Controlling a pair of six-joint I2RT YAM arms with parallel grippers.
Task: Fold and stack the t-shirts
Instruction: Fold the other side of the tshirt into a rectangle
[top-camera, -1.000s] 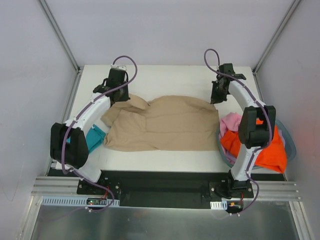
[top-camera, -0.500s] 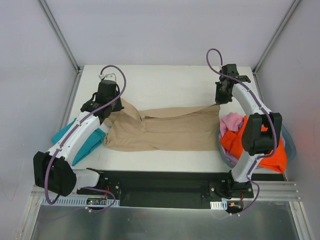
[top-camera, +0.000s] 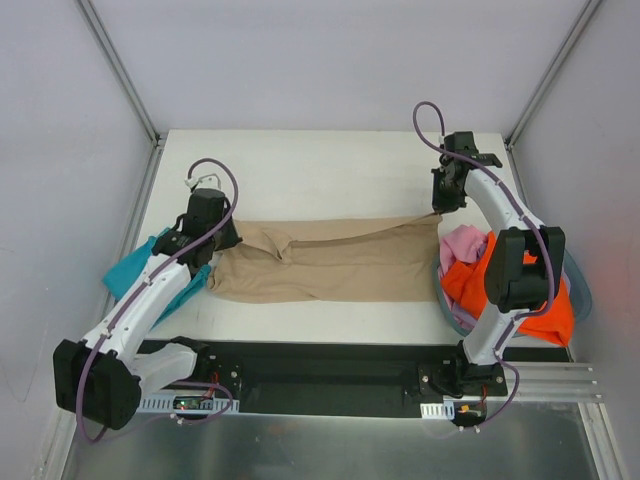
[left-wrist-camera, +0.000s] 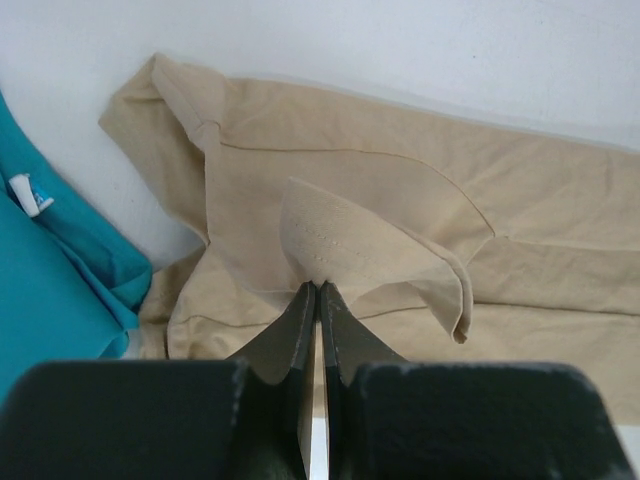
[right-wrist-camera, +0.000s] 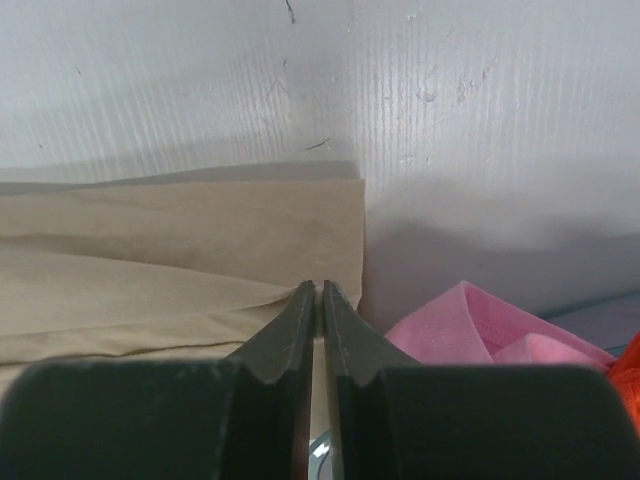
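Tan t-shirt (top-camera: 330, 262) ctr frame on counter (top-camera: 320, 170), part-folded; left end effector (left-wrist-camera: 317, 290) and right end effector (right-wrist-camera: 318, 288) each clamped on it. Teal t-shirt (top-camera: 130, 272) at left, orange t-shirt (top-camera: 545, 300) in basket (top-camera: 580, 285) at right: no stack yet, most work left.

White rectangular tabletop (top-camera: 320, 165), evenly lit, enclosed by pale grey matte wall panels (top-camera: 330, 60). Slanted aluminium struts (top-camera: 118, 70) at its far corners; black base plate (top-camera: 320, 365) and brushed metal sheet (top-camera: 320, 445) along its near edge.
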